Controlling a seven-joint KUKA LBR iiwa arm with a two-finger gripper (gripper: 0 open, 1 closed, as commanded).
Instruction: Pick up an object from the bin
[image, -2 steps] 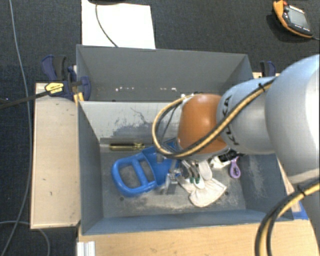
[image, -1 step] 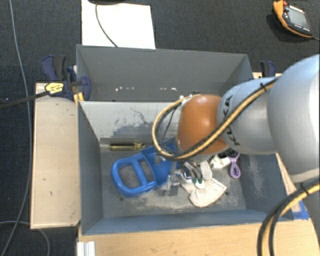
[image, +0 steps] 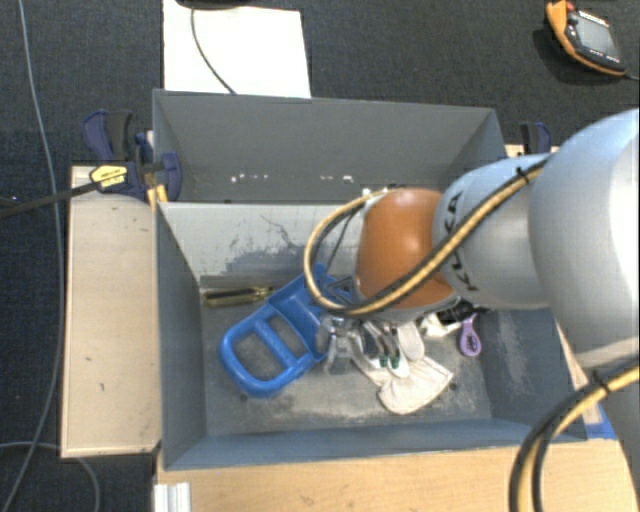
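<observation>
Along the near wall of the bin (image: 300, 432) a bare strip of scuffed grey floor lay open, then a crumpled white cloth (image: 412, 388) just right of the gripper (image: 345, 350), spread or closed I couldn't tell, low at the right end of a blue plastic looped frame (image: 262, 348), a thin brass-coloured rod (image: 235, 295) farthest back.
</observation>
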